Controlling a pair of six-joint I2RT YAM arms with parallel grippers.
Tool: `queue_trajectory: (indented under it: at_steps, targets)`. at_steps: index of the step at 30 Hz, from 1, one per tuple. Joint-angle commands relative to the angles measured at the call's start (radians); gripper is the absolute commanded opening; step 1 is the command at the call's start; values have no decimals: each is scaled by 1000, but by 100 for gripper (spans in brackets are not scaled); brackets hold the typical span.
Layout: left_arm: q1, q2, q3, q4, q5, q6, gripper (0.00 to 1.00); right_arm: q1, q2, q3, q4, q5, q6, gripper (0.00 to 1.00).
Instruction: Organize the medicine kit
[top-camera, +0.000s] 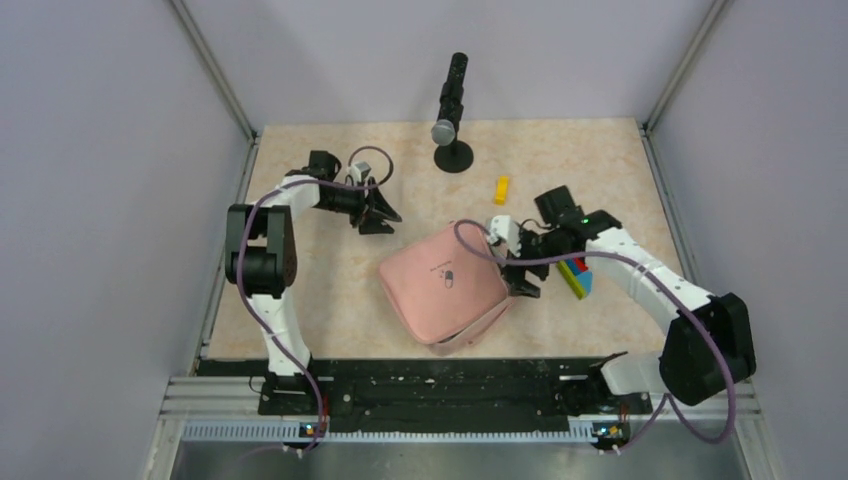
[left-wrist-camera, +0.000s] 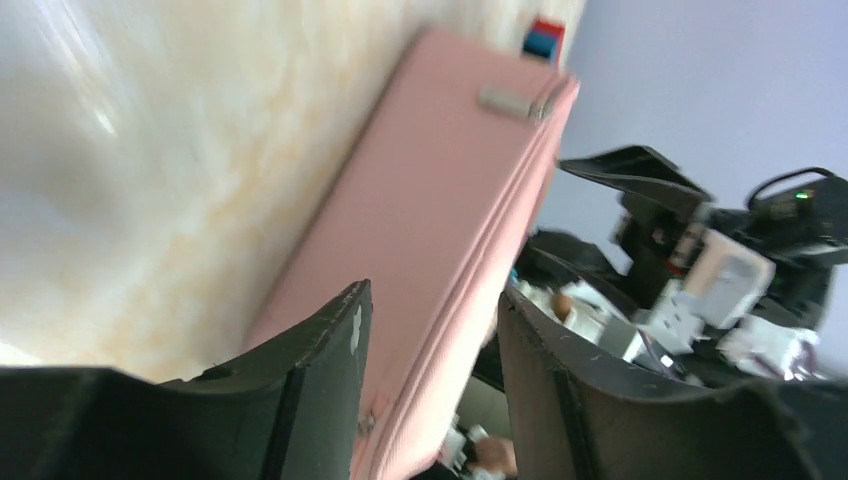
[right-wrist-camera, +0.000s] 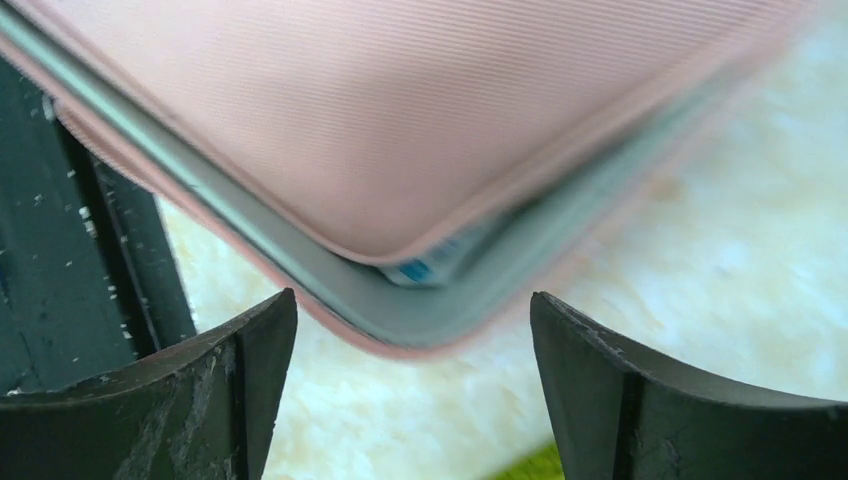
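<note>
The pink medicine kit (top-camera: 445, 285) lies in the middle of the table with its lid down and the pill logo facing up. My left gripper (top-camera: 378, 215) is open and empty, above and to the left of the kit and apart from it. Its wrist view looks along the kit (left-wrist-camera: 440, 200) between the open fingers (left-wrist-camera: 340, 340). My right gripper (top-camera: 520, 280) is open at the kit's right corner. In its wrist view the kit (right-wrist-camera: 400, 130) is slightly ajar, showing grey lining and a blue-marked item (right-wrist-camera: 430, 270) inside, just ahead of the gripper (right-wrist-camera: 413, 310).
A multicoloured toy-brick block (top-camera: 575, 275) lies right of the kit, under my right wrist. A loose yellow brick (top-camera: 501, 190) lies behind the kit. A black stand with a grey-headed device (top-camera: 452, 110) rises at the back. Metal frame posts edge the table.
</note>
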Motion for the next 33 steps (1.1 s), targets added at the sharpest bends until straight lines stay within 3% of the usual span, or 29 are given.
queue_trajectory:
  at_steps: [1,4,8,13,18,25,28,33]
  targets:
    - [15,62,216,7,-123,7,53,-191,26,175,-97,-163,-45,86]
    - [37,5,222,-48,-235,55,58,-237,112,258,-100,-217,-16,86]
    - [128,-207,5,-3,-339,-28,60,-237,224,316,-47,-301,72,86]
    - [179,-316,-148,-86,-205,-7,58,-237,244,271,126,-242,286,86]
    - [213,-372,-223,-160,-69,69,58,-237,244,198,182,-185,402,86]
    - [91,-455,-381,-218,50,155,60,-238,239,73,283,-248,619,88]
    - [-19,-470,-370,-203,41,186,56,-238,241,25,362,-242,748,84]
    - [-70,-353,-268,-261,37,261,47,-237,239,-4,430,-236,865,81]
